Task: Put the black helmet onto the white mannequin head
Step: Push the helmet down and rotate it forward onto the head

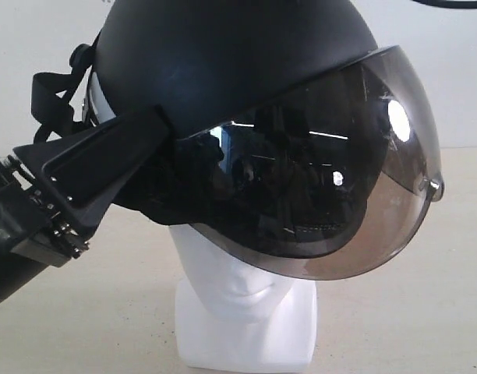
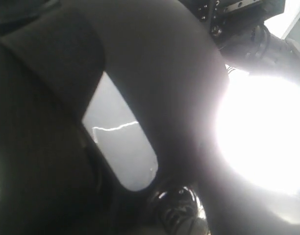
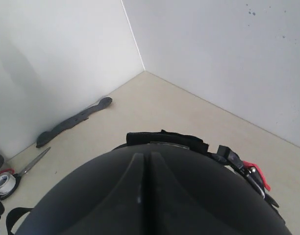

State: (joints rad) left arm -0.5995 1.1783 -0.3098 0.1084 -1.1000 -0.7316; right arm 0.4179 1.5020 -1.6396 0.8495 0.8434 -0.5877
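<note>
The black helmet (image 1: 223, 62) sits low over the white mannequin head (image 1: 246, 312). Its smoky visor (image 1: 324, 179) covers the face down to the mouth, leaving the chin and blocky neck base showing. My left gripper (image 1: 157, 128) is shut on the black helmet's side rim, with one finger (image 1: 106, 164) flat against the outside of the shell. The left wrist view is dark and glare-filled, showing mostly the helmet (image 2: 164, 73) from close up. My right gripper (image 3: 142, 159) is shut with its two fingers pressed together, lying over the helmet's crown (image 3: 81, 196).
Black straps (image 1: 55, 97) hang loose behind the helmet. On the beige tabletop near the wall lie scissors (image 3: 35, 164), a long black strip (image 3: 74, 122) and a tape roll (image 3: 3, 182). White walls meet at a corner (image 3: 142, 68).
</note>
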